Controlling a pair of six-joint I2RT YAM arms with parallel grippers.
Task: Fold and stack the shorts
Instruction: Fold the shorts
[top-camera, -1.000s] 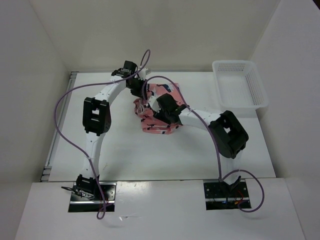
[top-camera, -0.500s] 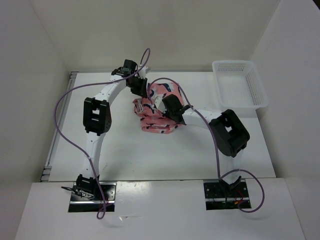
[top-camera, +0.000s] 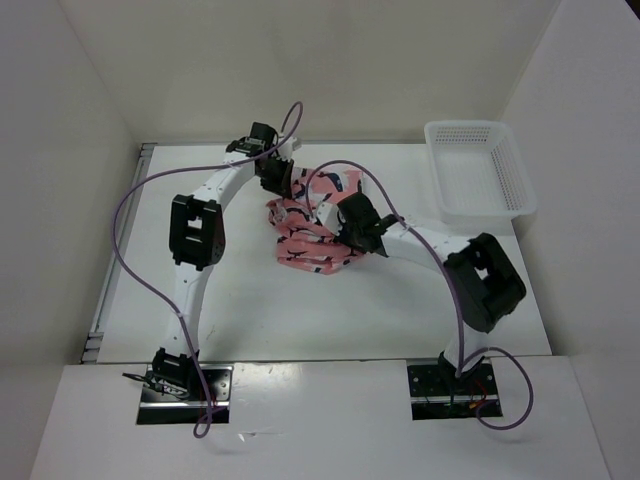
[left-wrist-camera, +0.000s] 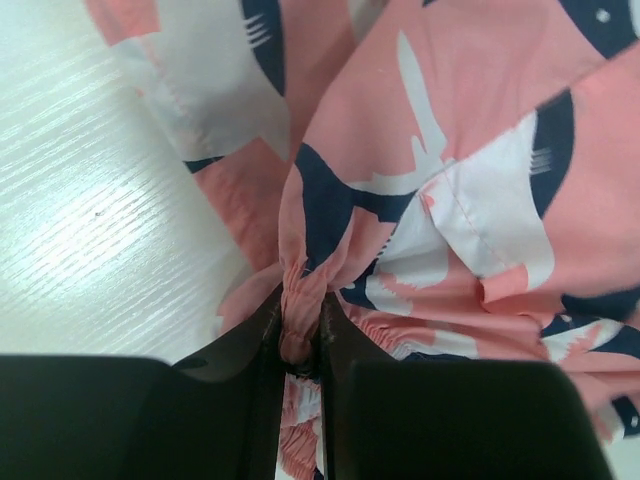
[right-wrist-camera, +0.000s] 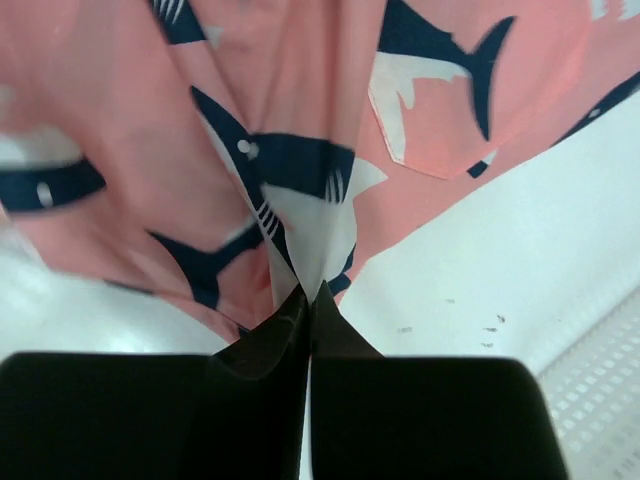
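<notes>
The salmon-pink shorts (top-camera: 312, 240) with navy and white shapes lie crumpled at the middle of the table, partly lifted between both arms. My left gripper (top-camera: 285, 183) is at their far left edge. In the left wrist view it (left-wrist-camera: 300, 318) is shut on the gathered elastic waistband of the shorts (left-wrist-camera: 440, 190). My right gripper (top-camera: 340, 210) is over their right side. The right wrist view shows it (right-wrist-camera: 310, 297) shut on a thin fold of the shorts (right-wrist-camera: 290, 120), which hang from the fingertips.
A white mesh basket (top-camera: 480, 180) stands at the back right of the table, and its mesh edge (right-wrist-camera: 600, 400) shows at the right wrist view's lower right. Grey walls enclose the white table (top-camera: 300, 310) on three sides.
The right gripper closed onto a fold of the shorts and its arm shifted right. The left gripper kept its grip on the waistband. The fabric is spread a little more.
</notes>
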